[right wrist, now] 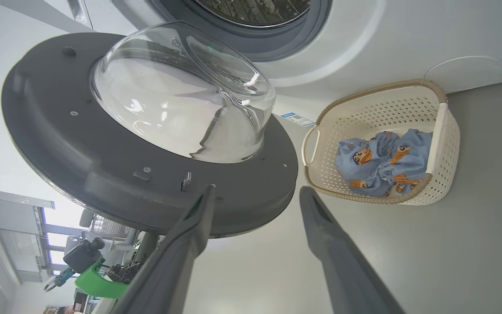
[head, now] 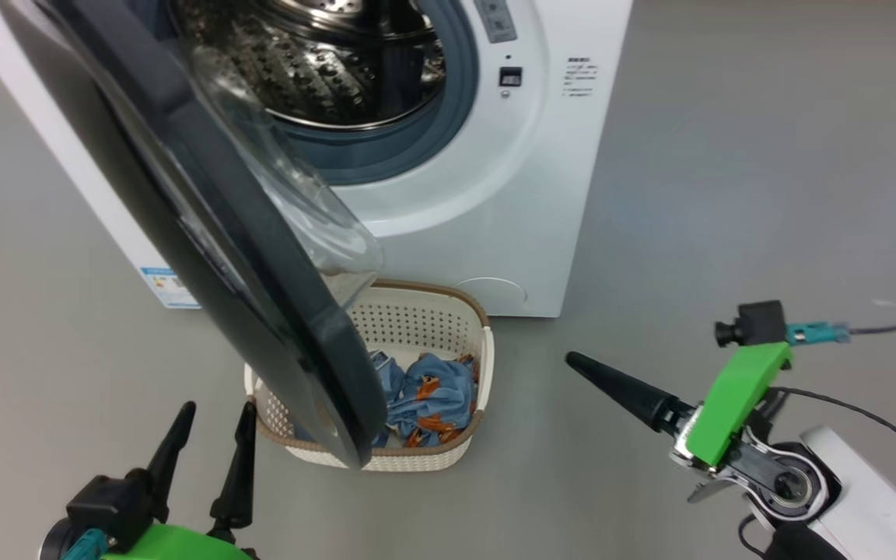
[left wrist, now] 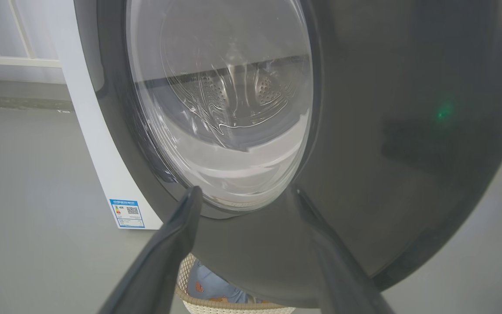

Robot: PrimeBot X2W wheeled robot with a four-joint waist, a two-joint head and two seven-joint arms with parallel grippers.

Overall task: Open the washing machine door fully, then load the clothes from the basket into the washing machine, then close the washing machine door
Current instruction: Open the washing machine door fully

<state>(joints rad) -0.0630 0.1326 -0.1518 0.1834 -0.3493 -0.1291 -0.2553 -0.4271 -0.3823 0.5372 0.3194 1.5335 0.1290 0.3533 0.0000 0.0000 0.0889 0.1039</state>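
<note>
Glossy black-rimmed door (head: 261, 264), bulgy glass bowl (right wrist: 181, 96), over the perforated cream basket (head: 448, 460) of crumpled blue clothes (head: 432, 397). Left gripper (head: 218, 408) and right gripper (right wrist: 257, 189) jaws spread, probably empty.

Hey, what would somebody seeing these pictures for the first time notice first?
The washing machine door, black-rimmed with a bulging glass bowl, stands open across the head view's left, overhanging the basket. Behind it, the steel drum gapes at the top. Blue printed clothes lie bundled in the basket.
</note>
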